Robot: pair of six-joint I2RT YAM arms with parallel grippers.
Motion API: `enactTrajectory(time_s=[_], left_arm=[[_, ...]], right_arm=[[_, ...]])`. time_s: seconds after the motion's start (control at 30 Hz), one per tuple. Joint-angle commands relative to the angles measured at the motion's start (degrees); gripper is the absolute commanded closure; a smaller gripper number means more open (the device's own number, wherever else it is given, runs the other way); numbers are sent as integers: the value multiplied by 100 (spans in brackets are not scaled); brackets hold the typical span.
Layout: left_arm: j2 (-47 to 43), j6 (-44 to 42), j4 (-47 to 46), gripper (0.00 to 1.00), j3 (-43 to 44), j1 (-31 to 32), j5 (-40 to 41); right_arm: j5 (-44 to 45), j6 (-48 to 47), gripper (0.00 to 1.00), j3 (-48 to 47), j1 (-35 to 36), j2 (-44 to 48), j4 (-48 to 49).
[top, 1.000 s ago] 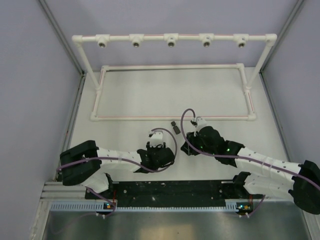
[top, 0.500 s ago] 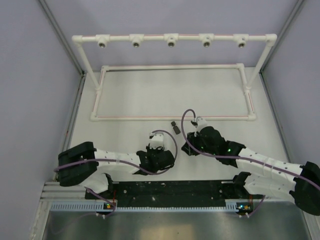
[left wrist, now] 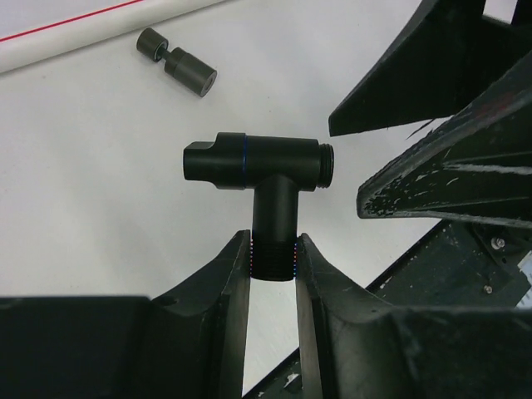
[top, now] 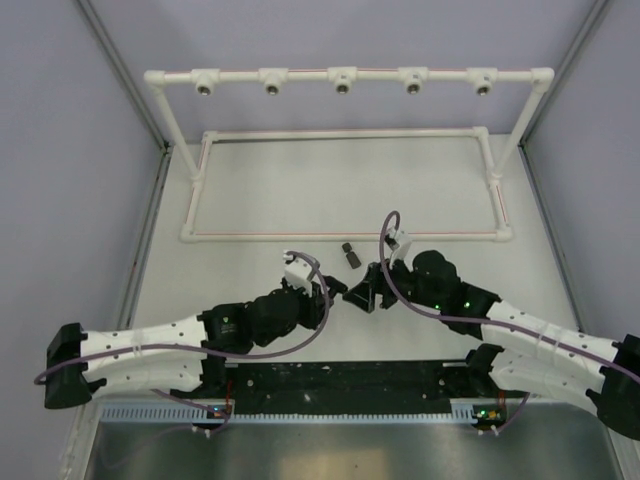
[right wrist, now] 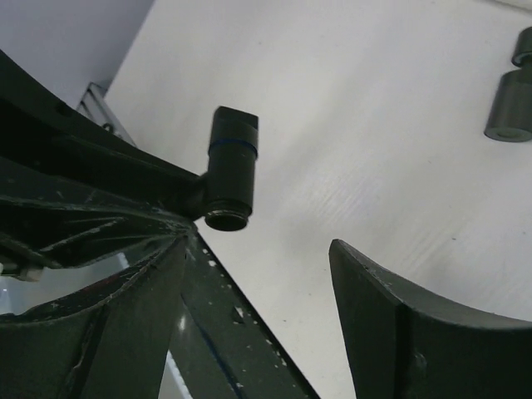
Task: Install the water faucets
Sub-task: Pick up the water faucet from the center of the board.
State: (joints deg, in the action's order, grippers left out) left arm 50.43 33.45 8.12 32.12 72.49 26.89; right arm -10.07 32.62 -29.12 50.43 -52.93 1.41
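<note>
My left gripper (left wrist: pixel 274 258) is shut on the threaded stem of the T-shaped black faucet (left wrist: pixel 258 162) and holds it above the table. In the top view this gripper (top: pixel 333 288) sits just left of my right gripper (top: pixel 360 296). My right gripper (right wrist: pixel 258 283) is open, its jaws wide apart. The T-shaped faucet (right wrist: pixel 231 179) is just beyond its left finger, and nothing is between the fingers. The short stubby faucet (left wrist: pixel 179 65) lies on the table near the white pipe. It also shows in the top view (top: pixel 349 254) and in the right wrist view (right wrist: pixel 509 104).
The white pipe frame (top: pixel 342 79) stands at the back, with several metal-ringed sockets along its top rail. Its rectangular base pipe (top: pixel 340 236) lies on the table just beyond the stubby faucet. A black rail (top: pixel 340 385) runs along the near edge.
My left arm has lifted the T-shaped faucet up to my right gripper. My right gripper has turned to face it.
</note>
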Motion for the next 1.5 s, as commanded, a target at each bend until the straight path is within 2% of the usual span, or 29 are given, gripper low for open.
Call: enactTrajectory(time_s=[0.0,0.17,0.3,0.47,0.6,0.77,0.87,1.13,1.3,1.47], left_arm=[[-43,-700,-83,100,119,20,-281],[63,-744,-161,100,189,20,-492],[107,-752,-232,100,242,20,-589],[116,-805,-57,100,505,20,-957],[142,-832,198,100,699,20,-1160],[414,-779,1040,100,1348,20,-1335],[564,-744,1402,100,1648,11,-1389],[634,-656,1675,100,1912,11,-1274],[704,-638,1675,100,1956,11,-1292],[678,-621,1693,100,1965,11,-1204]], right_arm=[[-277,780,29,-23,-60,160,755],[-233,1185,28,-23,-60,160,835],[-128,1089,31,-58,-60,160,712],[22,238,36,-225,-60,283,185],[-556,-719,38,-392,-60,318,18],[-620,-1767,38,-568,-60,590,-501],[-997,-1803,38,-498,-16,661,-185],[-681,-2119,53,-1095,54,476,-1046],[-751,-2093,52,-1122,124,406,-1090],[-743,-2058,47,-1122,212,248,-1152]])
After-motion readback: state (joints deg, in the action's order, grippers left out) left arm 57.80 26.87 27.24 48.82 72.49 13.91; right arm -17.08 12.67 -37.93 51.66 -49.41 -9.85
